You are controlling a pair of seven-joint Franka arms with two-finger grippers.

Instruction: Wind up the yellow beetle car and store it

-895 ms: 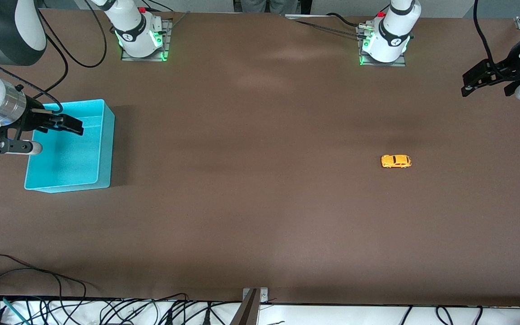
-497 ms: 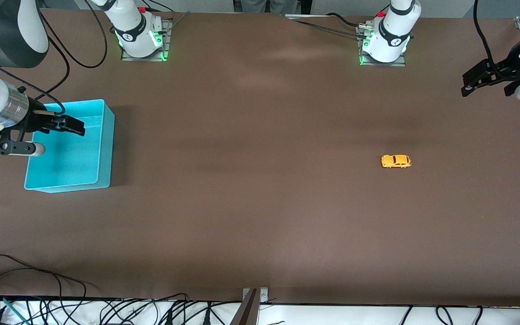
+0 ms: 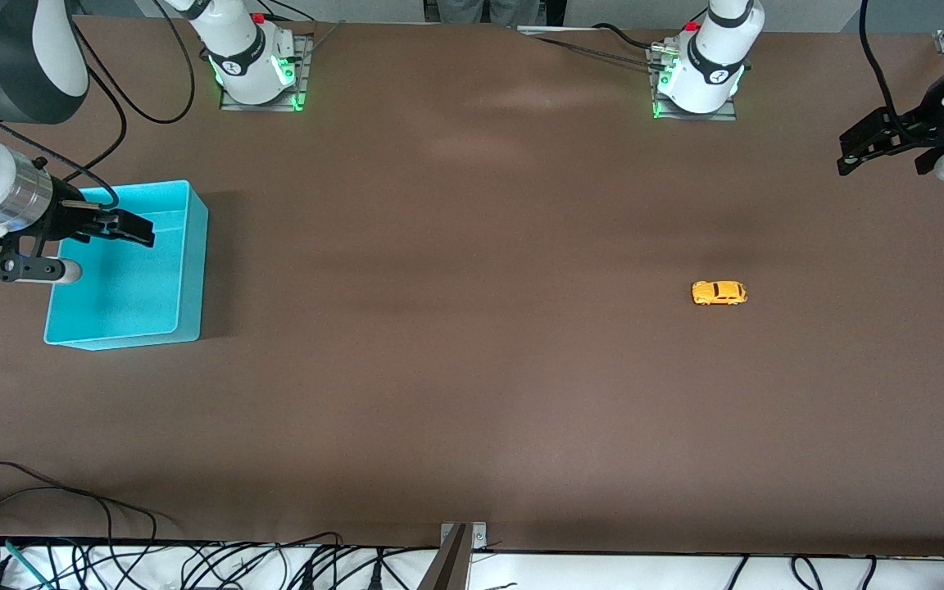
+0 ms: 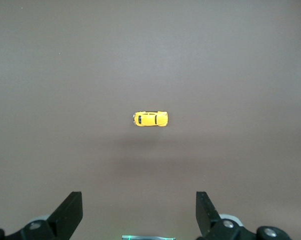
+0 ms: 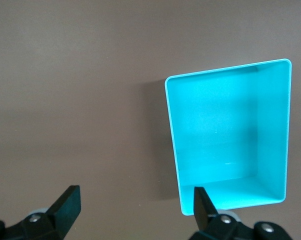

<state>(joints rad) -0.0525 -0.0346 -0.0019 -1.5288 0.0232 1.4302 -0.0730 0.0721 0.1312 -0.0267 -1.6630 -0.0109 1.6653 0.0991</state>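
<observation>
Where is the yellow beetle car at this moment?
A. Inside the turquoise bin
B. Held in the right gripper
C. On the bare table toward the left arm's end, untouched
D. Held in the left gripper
C: the yellow beetle car sits alone on the table, while the turquoise bin holds nothing and both the left gripper and the right gripper are open and empty.

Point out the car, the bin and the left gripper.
car (image 3: 719,292): front view, on its roof.
bin (image 3: 193,262): front view, on its side wall toward the car.
left gripper (image 4: 138,215): left wrist view, midway between its open fingertips.
</observation>
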